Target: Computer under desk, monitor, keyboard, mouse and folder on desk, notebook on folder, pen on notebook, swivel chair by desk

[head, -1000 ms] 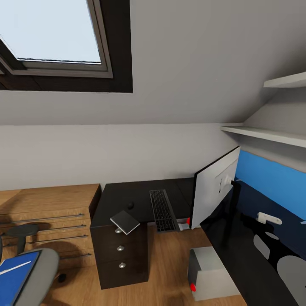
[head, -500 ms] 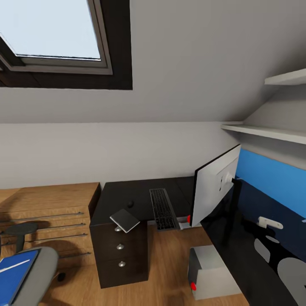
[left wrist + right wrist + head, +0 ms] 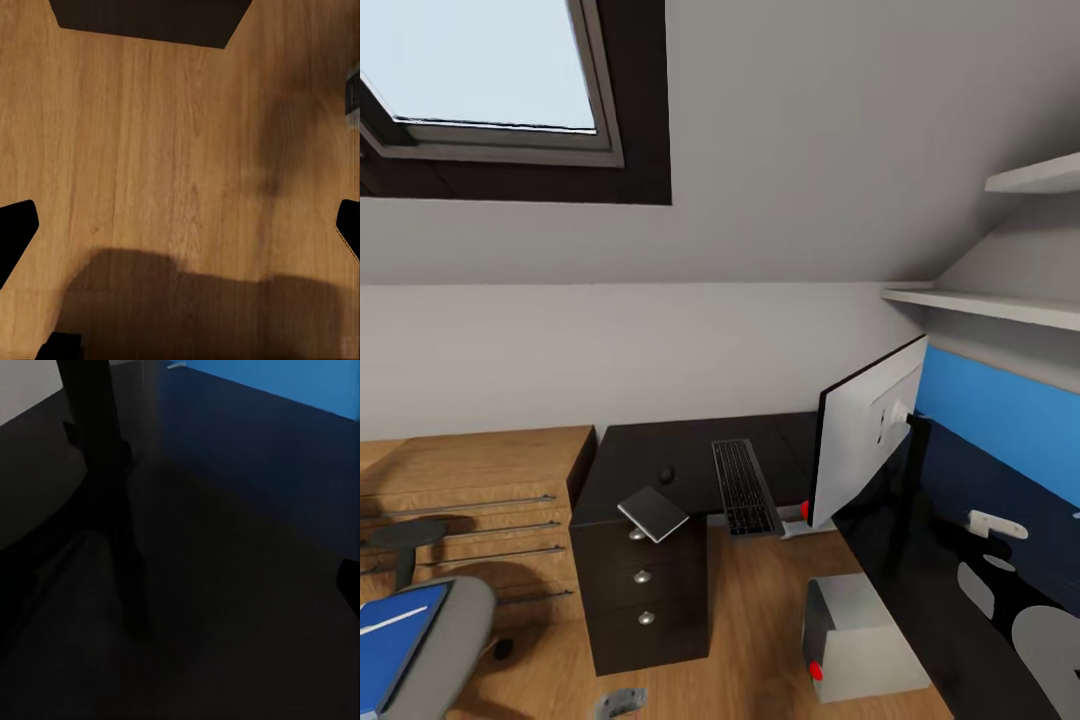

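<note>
The black-topped desk (image 3: 650, 455) stands under the sloped ceiling. The keyboard (image 3: 745, 488) lies on it, overhanging the front edge. The small black mouse (image 3: 666, 475) sits to its left. The grey notebook (image 3: 654, 514) juts over the corner above the drawers. The monitor (image 3: 865, 440) stands on the desk's right wing, its pale back showing. The grey computer (image 3: 855, 640) sits on the floor beside the desk. The swivel chair (image 3: 450, 640) carries the blue folder (image 3: 385, 645). My left gripper (image 3: 180, 225) is open over the wood floor. My right gripper (image 3: 180, 585) is open above the desktop near the monitor's stand (image 3: 105, 472).
A three-drawer unit (image 3: 645, 600) fills the desk's left end, with a low light-wood cabinet (image 3: 470, 500) beside it. A blue wall panel (image 3: 1000, 420) and white shelves (image 3: 980, 305) line the right wall. A small white part of my right arm shows over the right wing.
The whole picture has shifted slightly, so the camera moved. A small grey part has come into the head view at the bottom edge. The desk's things have not moved.
</note>
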Controlling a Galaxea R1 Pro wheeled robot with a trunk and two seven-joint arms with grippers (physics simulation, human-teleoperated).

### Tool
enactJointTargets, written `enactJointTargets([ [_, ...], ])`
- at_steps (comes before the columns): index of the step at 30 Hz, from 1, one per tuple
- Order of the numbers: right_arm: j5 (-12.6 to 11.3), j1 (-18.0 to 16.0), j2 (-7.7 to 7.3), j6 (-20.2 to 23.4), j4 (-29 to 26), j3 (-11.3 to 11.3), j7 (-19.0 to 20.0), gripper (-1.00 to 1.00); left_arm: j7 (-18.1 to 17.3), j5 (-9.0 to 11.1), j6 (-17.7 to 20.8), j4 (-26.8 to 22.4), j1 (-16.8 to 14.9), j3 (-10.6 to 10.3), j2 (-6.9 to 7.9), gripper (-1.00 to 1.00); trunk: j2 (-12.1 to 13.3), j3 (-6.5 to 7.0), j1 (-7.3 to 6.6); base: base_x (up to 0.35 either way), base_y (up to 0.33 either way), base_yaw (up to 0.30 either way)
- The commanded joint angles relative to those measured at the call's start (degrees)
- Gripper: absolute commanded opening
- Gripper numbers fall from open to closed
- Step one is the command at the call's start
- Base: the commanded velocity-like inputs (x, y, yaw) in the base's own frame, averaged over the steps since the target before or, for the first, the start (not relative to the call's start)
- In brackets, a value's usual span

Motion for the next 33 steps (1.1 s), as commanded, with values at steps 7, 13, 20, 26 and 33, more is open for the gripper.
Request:
enactJointTargets([
  [7, -0.1, -0.1, 2.15, 0.4, -0.1, 0.1, -2.0, 1.0, 1.0, 0.6, 7.5, -12.4, 0.0, -0.1, -1.44, 1.0, -2.9, -1.34, 1.55, 0.0, 0.0, 0.0],
  [13, -0.4, -0.2, 3.8, 0.9, -2.8, -0.1, -6.3, 1.0, 0.9, 0.6, 19.7, -26.2, 0.0, -0.1, -3.31, 1.0, -5.3, -2.42, 2.87, 0.0, 0.0, 0.0],
  [20, 0.8, -0.2, 4.37, -0.8, -4.2, 1.1, -2.6, 1.0, 0.6, 0.7, 21.5, -26.9, 0.0, -0.3, -3.46, 1.0, -8.1, -3.67, 4.4, 0.0, 0.0, 0.0],
  [26, 2.9, -0.2, 4.35, -7.0, -3.9, 3.1, 4.1, 1.0, 0.6, 0.7, 21.4, -25.4, 0.0, -0.3, -3.19, 1.0, -10.5, -4.75, 5.72, 0.0, 0.0, 0.0],
  [33, 4.0, -0.2, 4.16, -16.4, 1.1, 3.6, 7.8, 1.0, 0.4, 0.6, 21.3, -25.0, 0.0, -0.4, -2.95, 1.0, -13.3, -6.01, 7.26, 0.0, 0.0, 0.0],
])
